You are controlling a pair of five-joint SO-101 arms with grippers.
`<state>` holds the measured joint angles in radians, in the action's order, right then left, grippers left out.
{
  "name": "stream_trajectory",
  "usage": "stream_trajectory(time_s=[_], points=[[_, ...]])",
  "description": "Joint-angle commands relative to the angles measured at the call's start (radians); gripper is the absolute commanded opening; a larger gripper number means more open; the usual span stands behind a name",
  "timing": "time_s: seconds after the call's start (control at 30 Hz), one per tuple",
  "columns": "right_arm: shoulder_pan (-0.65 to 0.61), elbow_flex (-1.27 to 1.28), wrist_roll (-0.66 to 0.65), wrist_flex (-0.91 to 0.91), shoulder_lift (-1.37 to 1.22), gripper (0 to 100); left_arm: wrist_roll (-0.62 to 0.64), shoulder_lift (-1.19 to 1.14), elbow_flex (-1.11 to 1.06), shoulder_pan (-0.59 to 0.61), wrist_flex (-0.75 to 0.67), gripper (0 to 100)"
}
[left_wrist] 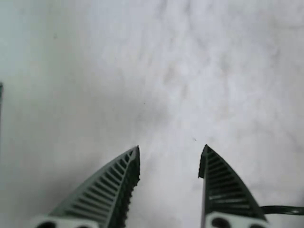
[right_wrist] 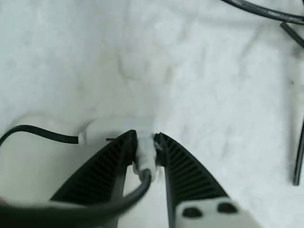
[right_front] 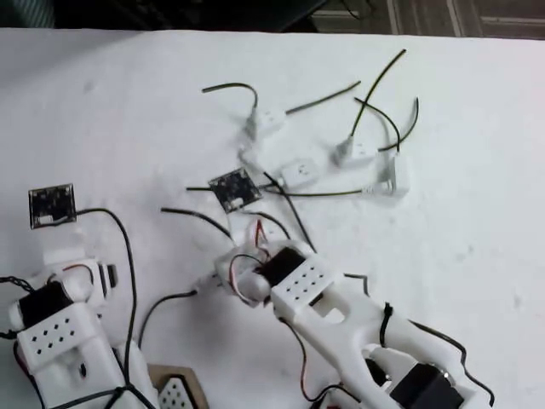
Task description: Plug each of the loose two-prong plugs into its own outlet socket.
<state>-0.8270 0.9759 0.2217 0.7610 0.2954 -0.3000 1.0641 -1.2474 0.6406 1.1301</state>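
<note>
The right gripper (right_wrist: 145,142) is clamped shut on one small white plug (right_wrist: 146,156), whose dark cord (right_wrist: 118,199) loops back across the black ribbed fingers (right_wrist: 187,178). Just past the fingertips, a second white block (right_wrist: 102,130) lies on the table, touching or nearly touching the held plug; the contact itself cannot be made out. One black cord (right_wrist: 38,133) runs out of its far end.

The left gripper (left_wrist: 171,152) holds nothing. Its two toothed fingers (left_wrist: 116,187) are spread apart over the bare white table (left_wrist: 156,71), and one thin dark wire (left_wrist: 282,209) shows beside one finger.

From above, the right arm (right_front: 341,315) stretches from the lower right of the frame toward the centre, and the left arm (right_front: 60,332) sits at the lower left. Two small dark square circuit boards show, one (right_front: 51,204) above the left arm and one (right_front: 234,189) near the centre.

Four more white blocks lie loose in the upper centre and upper right of the frame: the first (right_front: 264,122), the second (right_front: 300,173), the third (right_front: 353,152) and the fourth (right_front: 393,176). Which of these are plugs and which are sockets cannot be told. Dark cords (right_front: 379,81) curl among them, some crossing.
</note>
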Motion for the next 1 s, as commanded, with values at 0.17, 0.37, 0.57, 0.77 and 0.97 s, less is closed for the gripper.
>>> stream_trajectory(time_s=[0.17, 0.37, 0.57, 0.77, 0.97], points=[[-0.068, -0.048, -0.014, 0.147, -0.177, 1.8, -0.006, 0.018, 0.002, 0.007, -0.011, 21], [-0.071, -0.106, -0.015, 0.180, -0.242, 1.8, -0.006, 0.018, 0.002, 0.007, -0.011, 21], [-0.071, -0.106, -0.017, 0.180, -0.197, 1.8, -0.006, 0.018, 0.002, 0.007, -0.011, 21], [-0.070, -0.107, -0.017, 0.200, -0.117, 6.7, -0.006, 0.018, -0.008, 0.007, -0.017, 22], [-0.073, -0.109, -0.017, 0.289, 0.001, 22.9, -0.008, 0.018, -0.017, 0.007, -0.032, 22]])
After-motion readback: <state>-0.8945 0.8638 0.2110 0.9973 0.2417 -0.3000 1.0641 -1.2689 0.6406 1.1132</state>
